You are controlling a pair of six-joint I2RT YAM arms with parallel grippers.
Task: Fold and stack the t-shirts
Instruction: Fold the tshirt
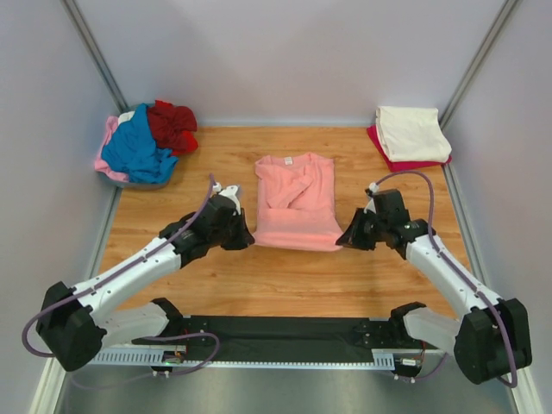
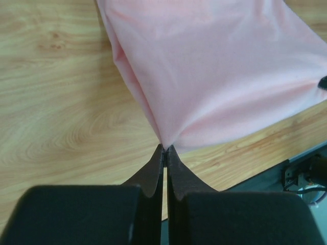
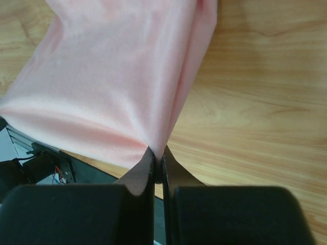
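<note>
My left gripper [image 2: 164,149] is pinching the near-left corner of the salmon-pink t-shirt [image 1: 296,203], which is lying partly folded mid-way across the table [image 1: 216,280], and my right gripper [image 3: 157,153] is clamping its near-right corner.

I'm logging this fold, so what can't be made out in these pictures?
- Top view: how many shirts the crumpled pile holds; they overlap.
- Top view: the red shirt, mostly covered by the cream shirt.
- Both wrist views: the pink shirt's far part, cut off by the top edge.
</note>
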